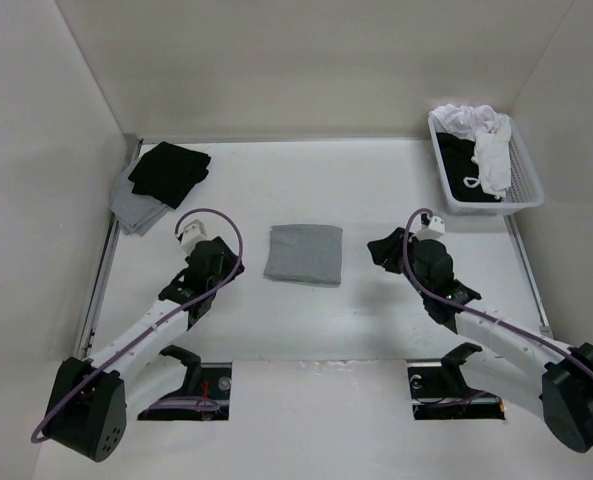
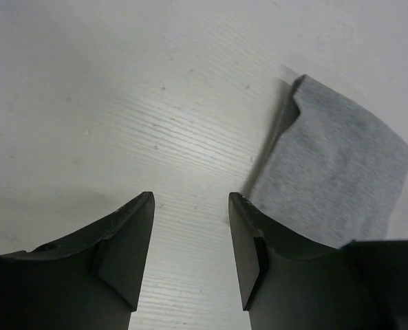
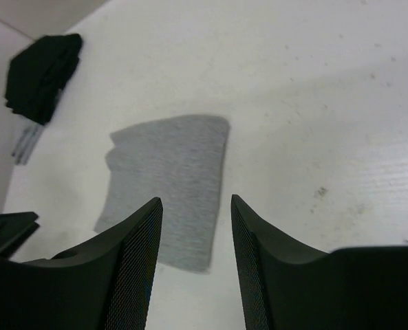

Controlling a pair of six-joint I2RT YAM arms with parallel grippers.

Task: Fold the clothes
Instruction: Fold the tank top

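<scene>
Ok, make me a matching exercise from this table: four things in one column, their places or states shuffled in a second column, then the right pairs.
Column one
1. grey tank top
2. black garment
3. white basket
4. right pincer

Column two
a. far right corner, with laundry inside
b. folded into a rectangle, lying flat at the middle of the table
c. open, with nothing between its fingers
d. far left corner, on top of a grey pile

Pairs: 1-b, 2-d, 3-a, 4-c
</scene>
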